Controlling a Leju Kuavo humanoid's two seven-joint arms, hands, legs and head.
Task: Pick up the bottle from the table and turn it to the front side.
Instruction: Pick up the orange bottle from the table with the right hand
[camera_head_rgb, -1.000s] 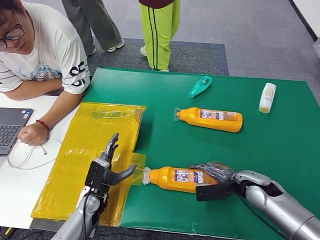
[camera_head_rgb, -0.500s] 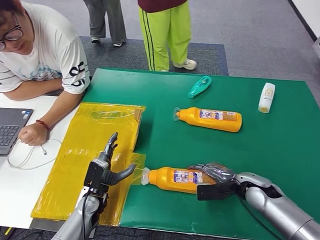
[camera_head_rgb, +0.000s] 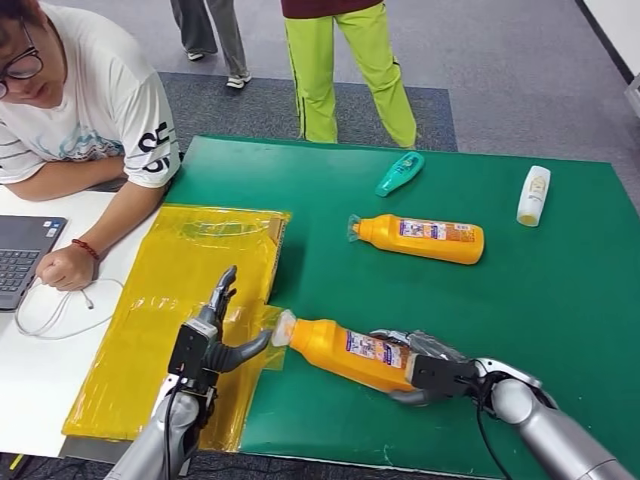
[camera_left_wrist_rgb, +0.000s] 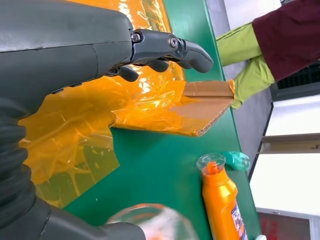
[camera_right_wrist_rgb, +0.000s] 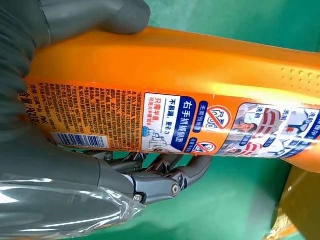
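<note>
**Right hand closed around bottle, left hand spread**

The right arm is extended in from the five o'clock corner of the head view, and the right hand (camera_head_rgb: 423, 362) is wrapped around the base end of the orange bottle (camera_head_rgb: 347, 350); the thumb is laid over one side and the fingers (camera_right_wrist_rgb: 166, 175) are curled under the other. The left arm is raised from seven o'clock, with the left hand (camera_head_rgb: 215, 335) held empty, fingers apart and pointed toward one o'clock.

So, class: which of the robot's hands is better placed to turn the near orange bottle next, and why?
The right hand: it already grips the near orange bottle at its base end. The left hand hovers open over the yellow film, holding nothing.
</note>
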